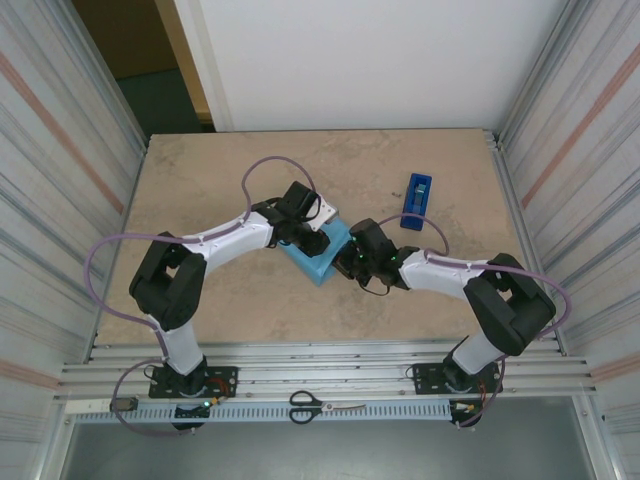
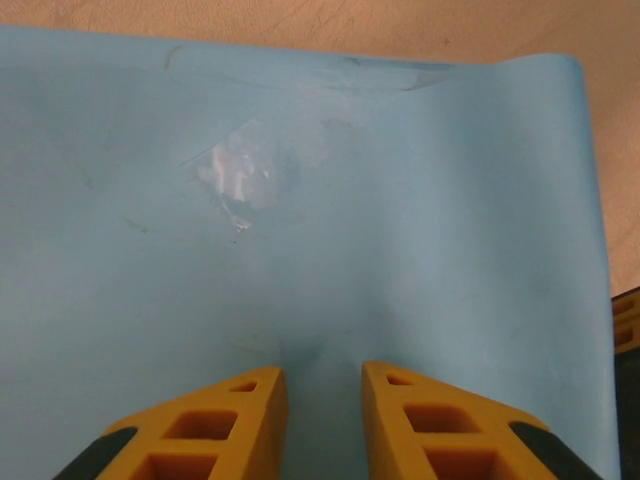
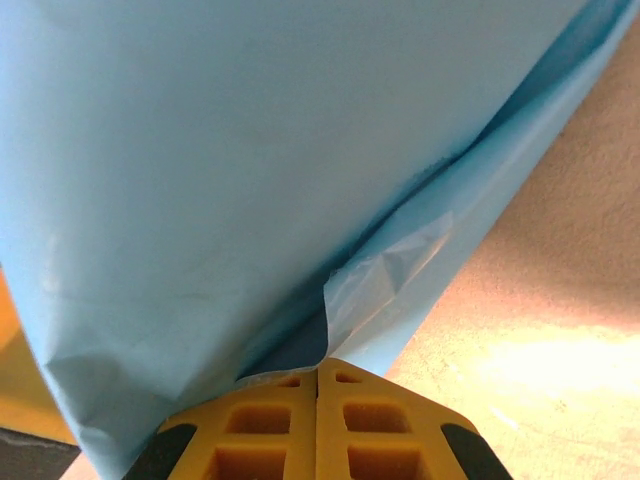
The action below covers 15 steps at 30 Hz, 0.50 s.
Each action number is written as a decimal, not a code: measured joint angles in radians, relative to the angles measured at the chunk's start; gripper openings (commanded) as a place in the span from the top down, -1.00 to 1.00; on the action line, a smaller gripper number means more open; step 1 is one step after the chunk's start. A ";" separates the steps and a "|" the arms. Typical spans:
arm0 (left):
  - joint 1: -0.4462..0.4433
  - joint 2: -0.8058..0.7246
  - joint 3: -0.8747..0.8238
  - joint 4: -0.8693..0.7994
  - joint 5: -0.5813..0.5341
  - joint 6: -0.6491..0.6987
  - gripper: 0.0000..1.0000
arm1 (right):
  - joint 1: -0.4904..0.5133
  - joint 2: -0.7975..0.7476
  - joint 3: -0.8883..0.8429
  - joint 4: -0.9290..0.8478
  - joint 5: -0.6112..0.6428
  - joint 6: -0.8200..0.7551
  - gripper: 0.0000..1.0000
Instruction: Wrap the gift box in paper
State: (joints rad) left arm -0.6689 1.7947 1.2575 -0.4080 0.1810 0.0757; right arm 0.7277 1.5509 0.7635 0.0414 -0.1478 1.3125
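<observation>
The paper (image 1: 322, 264) is folded sky-blue side out into a parcel at the table's middle; the gift box is hidden inside it. My left gripper (image 1: 316, 241) comes down on the parcel's top from the left. In the left wrist view its jaws (image 2: 323, 385) stand a little apart, with their tips resting on the flat paper (image 2: 420, 220) and nothing between them. A shiny patch of clear tape (image 2: 245, 175) sits further up. My right gripper (image 3: 318, 365) is shut, its tips touching a creased flap (image 3: 385, 280) at the parcel's side, where a shaded inner fold shows.
A dark-blue tape dispenser (image 1: 417, 200) lies at the back right of the tan table (image 1: 200, 200). Scissors (image 1: 325, 405) rest on the metal rail in front of the arm bases. Corrugated metal walls close in both sides.
</observation>
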 measured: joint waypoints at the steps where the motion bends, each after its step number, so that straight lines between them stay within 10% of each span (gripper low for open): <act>1: 0.000 0.001 0.002 -0.002 0.000 0.000 0.47 | 0.008 0.000 0.006 -0.011 0.019 0.018 1.00; 15: 0.000 0.004 0.004 -0.005 -0.002 0.000 0.49 | 0.067 -0.026 0.031 -0.061 0.159 0.227 1.00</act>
State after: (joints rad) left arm -0.6693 1.7985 1.2617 -0.4133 0.1787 0.0757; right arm 0.7944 1.5253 0.7944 -0.0193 0.0113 1.5391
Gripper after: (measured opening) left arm 0.255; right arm 0.062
